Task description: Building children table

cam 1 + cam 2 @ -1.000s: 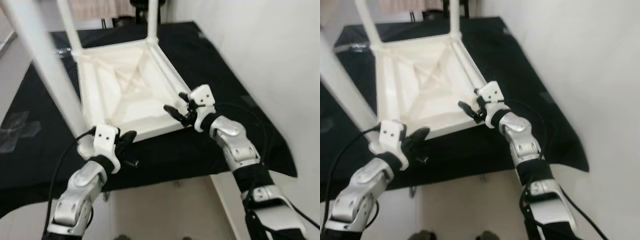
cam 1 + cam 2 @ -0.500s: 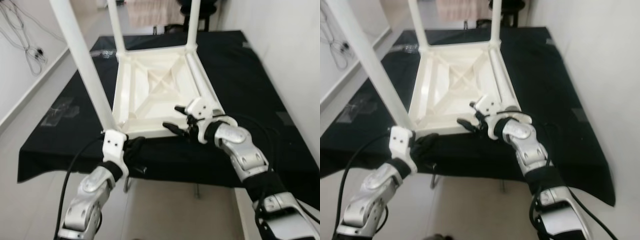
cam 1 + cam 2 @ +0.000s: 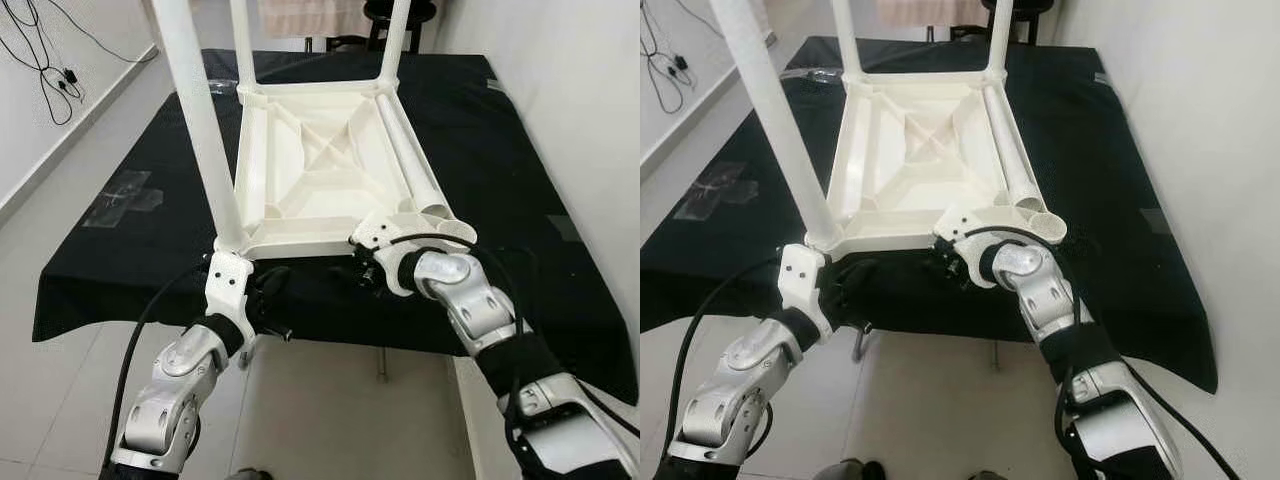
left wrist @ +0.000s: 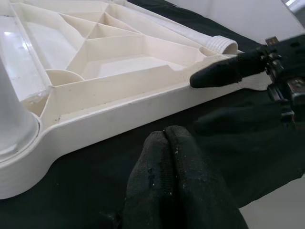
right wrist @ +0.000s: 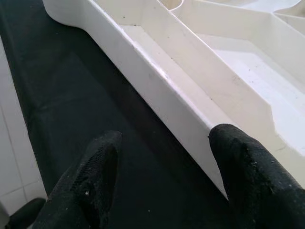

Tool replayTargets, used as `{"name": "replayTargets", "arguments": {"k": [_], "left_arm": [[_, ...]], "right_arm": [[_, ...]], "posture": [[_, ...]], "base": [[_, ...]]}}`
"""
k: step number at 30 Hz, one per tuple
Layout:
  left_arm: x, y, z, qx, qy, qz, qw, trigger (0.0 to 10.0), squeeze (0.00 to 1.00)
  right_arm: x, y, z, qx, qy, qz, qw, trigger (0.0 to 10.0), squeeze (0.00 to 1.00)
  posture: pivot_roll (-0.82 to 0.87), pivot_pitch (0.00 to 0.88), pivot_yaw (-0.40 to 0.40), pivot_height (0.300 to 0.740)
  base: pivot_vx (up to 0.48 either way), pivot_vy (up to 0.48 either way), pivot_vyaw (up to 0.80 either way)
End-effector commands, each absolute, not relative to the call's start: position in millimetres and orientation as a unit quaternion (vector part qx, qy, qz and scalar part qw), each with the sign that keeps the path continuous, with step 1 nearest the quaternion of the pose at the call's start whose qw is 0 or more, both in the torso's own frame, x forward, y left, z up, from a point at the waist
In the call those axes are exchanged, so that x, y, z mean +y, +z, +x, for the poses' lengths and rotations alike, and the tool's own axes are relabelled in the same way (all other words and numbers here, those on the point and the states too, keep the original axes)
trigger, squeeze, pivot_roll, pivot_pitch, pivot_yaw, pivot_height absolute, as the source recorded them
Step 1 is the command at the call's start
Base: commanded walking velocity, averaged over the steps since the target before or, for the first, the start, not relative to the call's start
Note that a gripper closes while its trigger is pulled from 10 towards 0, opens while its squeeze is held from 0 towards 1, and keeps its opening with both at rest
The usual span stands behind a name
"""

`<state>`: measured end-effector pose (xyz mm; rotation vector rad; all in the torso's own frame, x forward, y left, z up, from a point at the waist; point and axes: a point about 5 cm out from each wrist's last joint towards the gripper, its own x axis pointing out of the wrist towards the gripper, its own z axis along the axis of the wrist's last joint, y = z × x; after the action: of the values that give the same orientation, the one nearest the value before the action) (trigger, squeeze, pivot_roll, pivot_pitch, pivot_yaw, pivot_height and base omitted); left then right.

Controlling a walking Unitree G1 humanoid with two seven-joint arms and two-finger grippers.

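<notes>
A white children's table (image 3: 320,180) lies upside down on a black cloth (image 3: 120,250). Three white legs stand up from its corners, the nearest leg (image 3: 200,120) at the near left. A loose leg (image 3: 412,160) lies along the right rim, ending at the empty near-right socket (image 3: 452,232). My right gripper (image 3: 362,268) is open at the table's near rim (image 5: 157,81), one finger (image 4: 224,71) above the rim and the other below it. My left gripper (image 4: 164,143) is shut on nothing. It hovers over the cloth just before the near-left corner.
The cloth-covered surface ends in a front edge (image 3: 330,335) right under both grippers, with tiled floor below. A white wall (image 3: 580,100) runs close along the right. Cables (image 3: 40,50) hang against a wall at the left. Clear tape (image 3: 125,195) marks the cloth's left part.
The whole view has shifted, so the camera moved. My right gripper has come down from above the underside to the near rim. The left gripper's fingers have stayed together.
</notes>
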<state>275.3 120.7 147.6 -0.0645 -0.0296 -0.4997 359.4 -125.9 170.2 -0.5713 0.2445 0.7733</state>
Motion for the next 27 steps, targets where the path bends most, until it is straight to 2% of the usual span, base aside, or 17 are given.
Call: {"name": "replayTargets", "arguments": {"k": [1,9,12,18,19,21,22,27], "left_arm": [[122,143,274,0.0,-0.249,-0.026,0.968,10.0,0.0],[121,141,273,0.002,-0.253,-0.025,0.967,10.0,0.0],[120,141,272,0.003,-0.254,-0.025,0.967,10.0,0.0],[118,141,271,0.003,-0.255,-0.026,0.967,10.0,0.0],[118,141,270,0.003,-0.254,-0.026,0.967,10.0,0.0],[117,141,269,0.003,-0.254,-0.026,0.967,10.0,0.0],[118,141,269,0.003,-0.253,-0.026,0.967,10.0,0.0],[120,141,268,0.003,-0.25,-0.026,0.968,10.0,0.0]], "right_arm": [[-127,169,362,0.133,0.363,-0.286,0.877,10.0,0.0],[-112,184,372,0.125,0.365,-0.285,0.877,10.0,0.0],[-102,180,378,0.156,0.372,-0.301,0.864,10.0,0.0],[-99,169,383,0.212,0.363,-0.311,0.852,10.0,0.0],[-98,165,387,0.236,0.342,-0.304,0.857,7.4,0.0],[-97,164,388,0.244,0.336,-0.301,0.858,7.4,0.0],[-93,165,389,0.246,0.336,-0.297,0.859,0.0,0.0],[-81,169,389,0.243,0.355,-0.288,0.855,0.0,0.0]], "posture": [[0.02,0.143,-0.005,0.74],[0.03,0.141,-0.009,0.74],[0.03,0.142,-0.012,0.74],[0.04,0.144,-0.019,0.74],[0.05,0.146,-0.024,0.74],[0.05,0.147,-0.024,0.74],[0.05,0.151,-0.028,0.74],[0.05,0.154,-0.031,0.74]], "base": [[0.0,0.0,0.0],[0.0,0.0,0.0],[0.0,0.0,0.0],[0.0,0.0,0.0],[0.0,0.0,0.0],[0.0,0.0,0.0],[0.0,0.0,0.0],[0.0,0.0,0.0]]}}
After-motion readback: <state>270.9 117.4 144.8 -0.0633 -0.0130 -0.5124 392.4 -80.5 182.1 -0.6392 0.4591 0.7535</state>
